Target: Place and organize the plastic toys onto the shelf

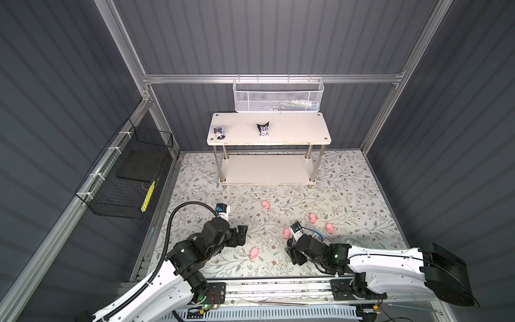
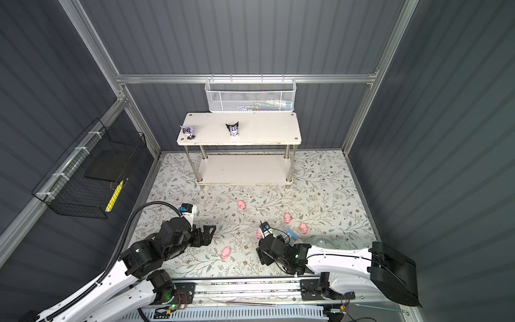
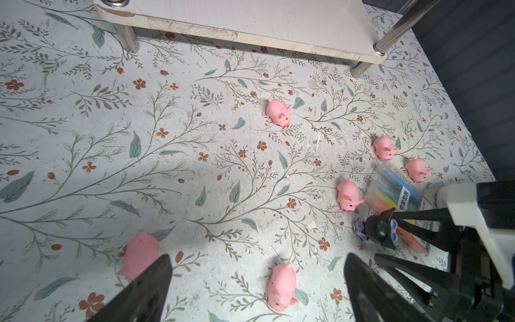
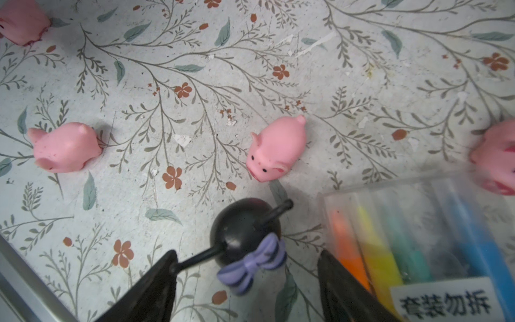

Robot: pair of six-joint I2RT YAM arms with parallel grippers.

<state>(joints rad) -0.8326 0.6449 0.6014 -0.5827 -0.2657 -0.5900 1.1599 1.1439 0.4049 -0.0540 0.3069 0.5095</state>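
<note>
Right claw (image 1: 292, 251) pointed down at the mat (image 1: 362, 195), well in front of the shelf (image 1: 292, 131), in both top views. Jaw gap was unreadable from up there. Left claw (image 1: 242, 231) hung well above the mat, in front of the shelf's left end.

Shelf top board carried two figurines: left figurine (image 1: 219, 132) near its left end and middle figurine (image 1: 263, 129) nearer its centre. Both also showed in a top view at (image 2: 188, 131) and (image 2: 233, 129).

Five pigs showed, all on the mat and off the shelf. The nearest pig (image 1: 265, 205) sat in front of the shelf's middle. The pig farthest from the shelf sat between the two claws.

Left wrist view: left claw (image 3: 257, 258) stood wide, a pig on the mat showing between its jaws. Six pigs counted, all on the mat in front of the shelf's lower board (image 3: 278, 25). One blurred pig (image 3: 140, 256) was partly behind a claw finger.

The third figurine (image 3: 376, 230) stood on the mat, off the shelf, between the right claw's fingers and just beside the marker pack (image 3: 395, 192).

Right wrist view: right claw (image 4: 248, 256) was parted, not clamped. The third figurine (image 4: 245, 231) stood between its jaws, with one ear tip touching one finger (image 4: 156, 287) and a clear gap to the other. The marker pack (image 4: 418, 237) lay right beside that other finger. A facing pig (image 4: 276, 150) sat near the figurine, apart from it.
</note>
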